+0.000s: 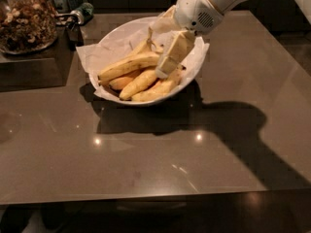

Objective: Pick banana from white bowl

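arm [206, 6]: white shell, round vent grille | hand [164, 71]: cream, over white bowl [187, 88]

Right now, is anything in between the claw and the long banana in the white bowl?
No, nothing visible is in the way. The claw is above the white bowl, right at the end of the long banana. The shorter bananas lie beside it, not over it.
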